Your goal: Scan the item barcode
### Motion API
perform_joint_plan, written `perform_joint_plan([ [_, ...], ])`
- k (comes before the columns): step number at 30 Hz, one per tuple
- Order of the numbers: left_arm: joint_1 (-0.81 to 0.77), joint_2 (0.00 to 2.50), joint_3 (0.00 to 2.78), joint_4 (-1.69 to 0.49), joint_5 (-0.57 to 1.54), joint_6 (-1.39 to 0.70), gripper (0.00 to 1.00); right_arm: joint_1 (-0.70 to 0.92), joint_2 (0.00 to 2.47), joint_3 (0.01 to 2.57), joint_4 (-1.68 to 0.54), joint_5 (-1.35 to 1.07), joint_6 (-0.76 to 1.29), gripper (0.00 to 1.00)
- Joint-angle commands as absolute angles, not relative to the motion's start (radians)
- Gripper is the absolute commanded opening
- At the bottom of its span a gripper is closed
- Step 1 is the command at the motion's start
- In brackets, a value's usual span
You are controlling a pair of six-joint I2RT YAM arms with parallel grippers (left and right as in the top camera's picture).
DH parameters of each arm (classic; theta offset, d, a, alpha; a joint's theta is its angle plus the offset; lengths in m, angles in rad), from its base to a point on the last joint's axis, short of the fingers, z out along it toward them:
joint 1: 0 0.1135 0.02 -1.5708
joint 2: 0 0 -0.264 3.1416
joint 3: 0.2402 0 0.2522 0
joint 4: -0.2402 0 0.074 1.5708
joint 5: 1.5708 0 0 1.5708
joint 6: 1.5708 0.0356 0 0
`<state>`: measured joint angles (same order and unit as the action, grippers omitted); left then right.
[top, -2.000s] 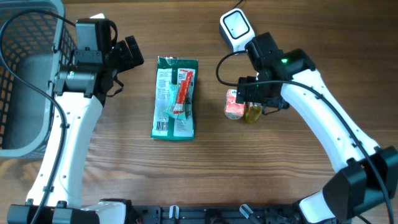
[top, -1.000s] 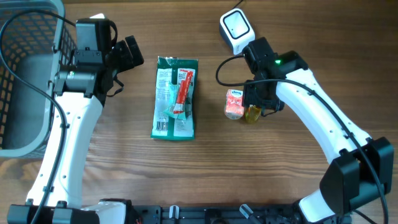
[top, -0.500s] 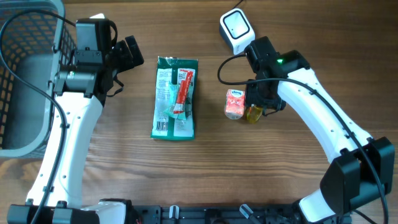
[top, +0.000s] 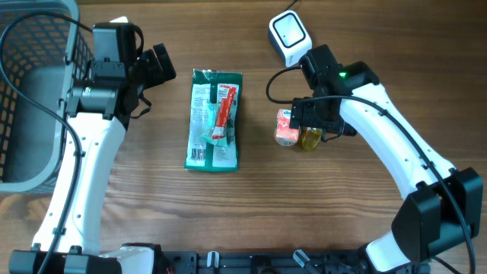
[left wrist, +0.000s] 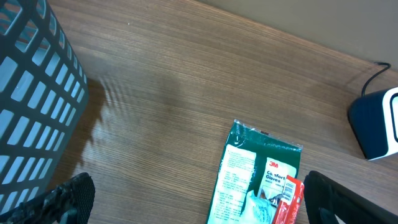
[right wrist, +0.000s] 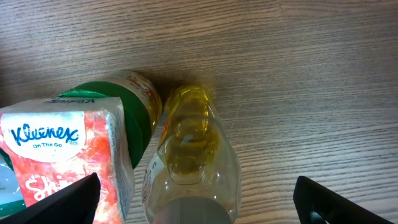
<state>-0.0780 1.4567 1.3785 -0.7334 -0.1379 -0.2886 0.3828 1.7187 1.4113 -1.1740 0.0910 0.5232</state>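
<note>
My right pincer (right wrist: 199, 205) has just spread wide over the yellow bottle (right wrist: 186, 155), which stands on the desk (top: 266, 213) at mid-frame, just beside the tissue pack (right wrist: 68, 149). That is probably ahead of a grasp, so nothing faces the scanner (top: 288, 34) at the top yet. My left pincer (top: 156, 68), upper left, hangs wide and empty.

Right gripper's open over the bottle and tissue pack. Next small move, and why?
Probably lower the right gripper straight down around the bottle. Its jaws stand wide open with nothing held, and the bottle stands roughly centred between them. The tissue pack sits close beside the bottle, so descend slowly.
</note>
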Motion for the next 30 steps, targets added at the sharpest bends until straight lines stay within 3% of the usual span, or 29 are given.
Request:
perform_joint_plan([
  [1, -0.075, 1.454, 1.391, -0.731, -0.147, -0.265, 1.0, 0.38, 1.732, 1.404, -1.185, 0.105, 0.526, 1.0],
  [7, -0.075, 1.454, 1.391, -0.731, -0.147, -0.265, 1.0, 0.38, 1.732, 1.398, -1.186, 0.105, 0.526, 1.0],
  [11, -0.075, 1.454, 1.391, -0.731, -0.147, -0.265, 1.0, 0.38, 1.732, 1.398, -1.188, 0.105, 0.525, 0.9],
  [19, -0.075, 1.454, 1.391, -0.731, -0.147, -0.265, 1.0, 0.38, 1.732, 1.398, -1.186, 0.105, 0.527, 0.83],
  [30, -0.075, 1.454, 1.391, -0.73, -0.147, -0.265, 1.0, 0.38, 1.732, 1.398, -1.183, 0.105, 0.527, 0.83],
])
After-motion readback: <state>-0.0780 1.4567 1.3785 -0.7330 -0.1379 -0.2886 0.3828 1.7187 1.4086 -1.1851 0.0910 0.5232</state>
